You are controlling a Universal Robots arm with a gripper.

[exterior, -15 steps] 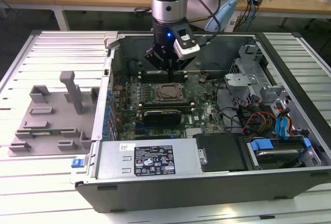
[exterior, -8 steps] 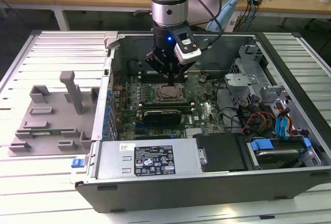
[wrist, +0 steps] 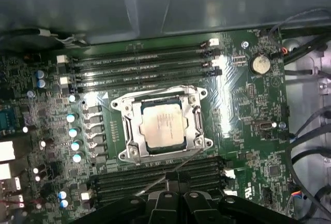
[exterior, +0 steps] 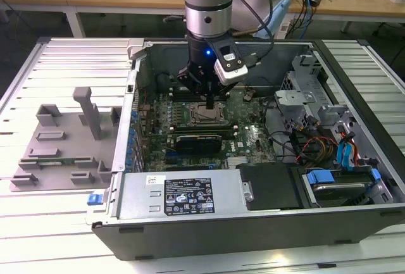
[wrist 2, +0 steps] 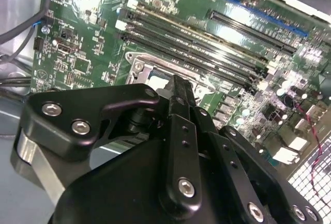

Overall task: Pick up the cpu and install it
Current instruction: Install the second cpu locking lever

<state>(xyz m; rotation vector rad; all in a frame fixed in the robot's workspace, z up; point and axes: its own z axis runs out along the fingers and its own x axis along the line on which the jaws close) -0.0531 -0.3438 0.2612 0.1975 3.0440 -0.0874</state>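
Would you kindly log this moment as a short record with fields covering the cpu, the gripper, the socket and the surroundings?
cpu: silvery square chip, lying flat inside the socket frame on the motherboard
socket frame: metal frame around the cpu, between rows of memory slots
gripper: above the socket in the exterior view, not holding the cpu; finger state unclear
motherboard: green board inside the open computer case
tray: grey plastic tray on the table, at the exterior view's left of the case
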